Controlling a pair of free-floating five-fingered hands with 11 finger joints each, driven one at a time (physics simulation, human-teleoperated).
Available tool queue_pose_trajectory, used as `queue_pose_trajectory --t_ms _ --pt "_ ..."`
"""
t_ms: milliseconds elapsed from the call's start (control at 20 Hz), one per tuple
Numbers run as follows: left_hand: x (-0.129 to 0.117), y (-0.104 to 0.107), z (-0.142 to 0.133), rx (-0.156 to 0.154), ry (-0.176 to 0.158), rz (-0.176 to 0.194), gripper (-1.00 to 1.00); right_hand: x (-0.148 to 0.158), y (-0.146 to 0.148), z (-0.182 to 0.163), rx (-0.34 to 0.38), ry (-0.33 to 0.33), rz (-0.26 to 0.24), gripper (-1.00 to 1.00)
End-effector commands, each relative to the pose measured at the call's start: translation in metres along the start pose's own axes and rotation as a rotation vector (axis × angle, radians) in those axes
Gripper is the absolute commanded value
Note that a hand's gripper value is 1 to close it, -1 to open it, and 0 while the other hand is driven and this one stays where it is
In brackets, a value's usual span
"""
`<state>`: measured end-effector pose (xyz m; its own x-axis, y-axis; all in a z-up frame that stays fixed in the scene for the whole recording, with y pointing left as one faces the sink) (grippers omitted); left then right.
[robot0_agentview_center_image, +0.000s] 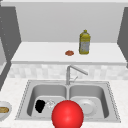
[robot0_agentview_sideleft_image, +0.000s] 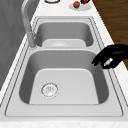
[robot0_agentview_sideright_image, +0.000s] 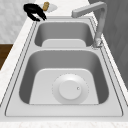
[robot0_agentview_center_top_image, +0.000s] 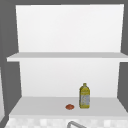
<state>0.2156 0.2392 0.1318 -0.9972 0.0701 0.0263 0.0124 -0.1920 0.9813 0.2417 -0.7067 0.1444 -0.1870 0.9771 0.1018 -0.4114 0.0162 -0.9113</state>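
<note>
My left hand (robot0_agentview_center_image: 40, 105) hangs at the front of the left basin (robot0_agentview_center_image: 46, 91), beside the drain (robot0_agentview_center_image: 50, 103). In the left side view the left hand (robot0_agentview_sideleft_image: 112, 58) is over that basin's front rim, its fingers loosely bent downward with nothing between them. The right side view has the left hand (robot0_agentview_sideright_image: 34, 11) at the far left, next to a bowl (robot0_agentview_sideright_image: 52, 8) of brown food. A white plate (robot0_agentview_center_image: 86, 106) lies flat in the right basin (robot0_agentview_sideright_image: 32, 85). A big red ball (robot0_agentview_center_image: 67, 114) covers the sink's front edge in the front view.
The faucet (robot0_agentview_center_image: 72, 71) stands behind the divider, its spout turned right. On the shelf behind are a yellow bottle (robot0_agentview_center_image: 84, 42) and a small orange-red thing (robot0_agentview_center_image: 69, 52). The bowl (robot0_agentview_center_image: 3, 110) sits on the left counter. A dish with an orange fruit (robot0_agentview_sideleft_image: 76, 4) is on the right counter.
</note>
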Motion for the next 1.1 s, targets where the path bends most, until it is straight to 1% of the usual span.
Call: queue_pose_trajectory --t_ms 0,300,400,650,700,750,800,900,950,1000,1050 --pt "0.0 0.0 0.0 0.0 0.0 0.0 0.0 -0.005 0.009 -0.005 -0.009 0.0 0.002 1.0" --pt "0.0 0.0 0.0 0.0 0.0 0.0 0.0 -0.01 0.023 -0.028 -0.013 0.002 0.007 1.0" --pt "0.0 0.0 0.0 0.0 0.0 0.0 0.0 -0.014 0.032 -0.027 -0.027 -0.004 0.004 1.0" --pt "0.0 0.0 0.0 0.0 0.0 0.0 0.0 -0.017 0.039 -0.022 -0.066 -0.026 -0.022 1.0" --pt "0.0 0.0 0.0 0.0 0.0 0.0 0.0 -0.018 0.04 -0.021 -0.072 -0.029 -0.028 -1.0" --pt "0.0 0.0 0.0 0.0 0.0 0.0 0.0 -0.019 0.041 -0.018 -0.078 -0.036 -0.04 1.0" --pt "0.0 0.0 0.0 0.0 0.0 0.0 0.0 -0.02 0.042 -0.018 -0.081 -0.047 -0.037 1.0" --pt "0.0 0.0 0.0 0.0 0.0 0.0 0.0 -0.02 0.039 -0.017 -0.081 -0.048 -0.04 1.0" --pt "0.0 0.0 0.0 0.0 0.0 0.0 0.0 -0.018 0.036 -0.016 -0.082 -0.049 -0.042 -1.0" --pt "0.0 0.0 0.0 0.0 0.0 0.0 0.0 -0.016 0.029 -0.012 -0.076 -0.043 -0.063 -1.0" --pt "0.0 0.0 0.0 0.0 0.0 0.0 0.0 -0.018 0.027 -0.008 -0.076 -0.051 -0.067 -1.0"
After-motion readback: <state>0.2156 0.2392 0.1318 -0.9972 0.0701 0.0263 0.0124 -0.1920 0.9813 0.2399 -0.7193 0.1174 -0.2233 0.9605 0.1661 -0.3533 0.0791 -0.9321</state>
